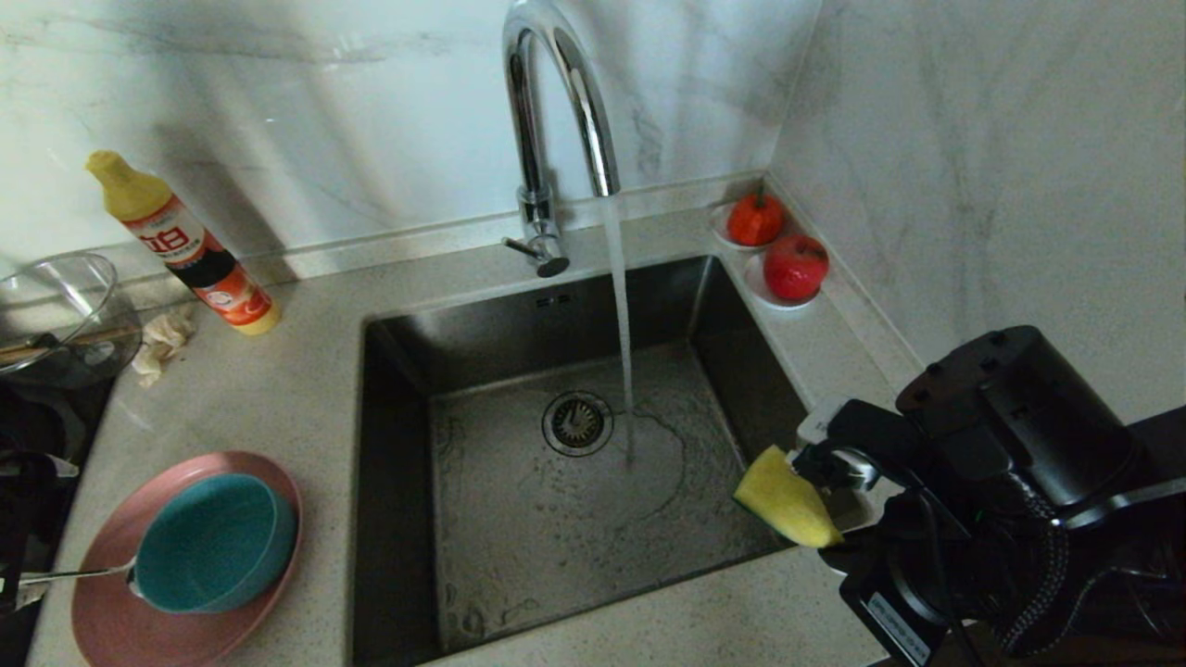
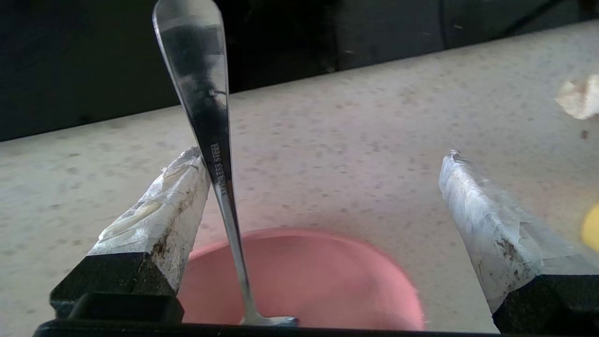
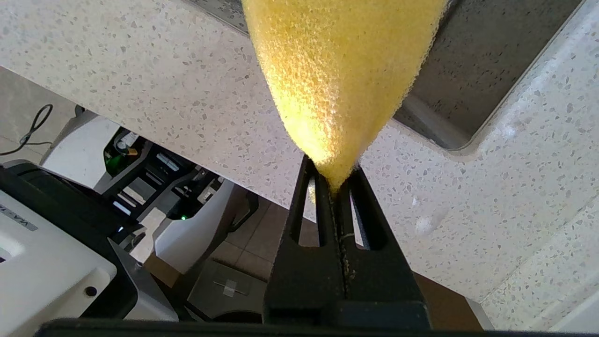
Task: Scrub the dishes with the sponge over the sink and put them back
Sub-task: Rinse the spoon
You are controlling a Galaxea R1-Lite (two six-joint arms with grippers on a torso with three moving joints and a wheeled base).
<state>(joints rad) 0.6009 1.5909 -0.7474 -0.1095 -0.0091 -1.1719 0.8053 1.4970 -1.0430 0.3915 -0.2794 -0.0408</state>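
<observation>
Presently, the right claw point(image 3: 333, 180) is clamped on the sponge point(image 3: 337, 70), pinching one corner so the yellow foam fans out beyond the fingertips. In the head view this claw point(image 1: 820, 482) holds the sponge point(image 1: 788, 498) over the sink's point(image 1: 398, 445) right rim. The tap point(image 1: 556, 120) is running, its stream falling into the basin beyond the claw, close to the drain point(image 1: 577, 422).

The left claw point(image 2: 323, 173) stands wide apart, holding nothing. The spoon point(image 2: 210, 140) passes between its fingers, its handle just beside one taped finger point(image 2: 159, 215); contact cannot be told. The plate point(image 2: 304, 281) lies under the claw on the counter point(image 2: 327, 140).

In the head view, the plate point(image 1: 102, 611) carries the bowl point(image 1: 213, 542), with the spoon point(image 1: 74, 574) against the bowl's side, all well apart from the right claw.
</observation>
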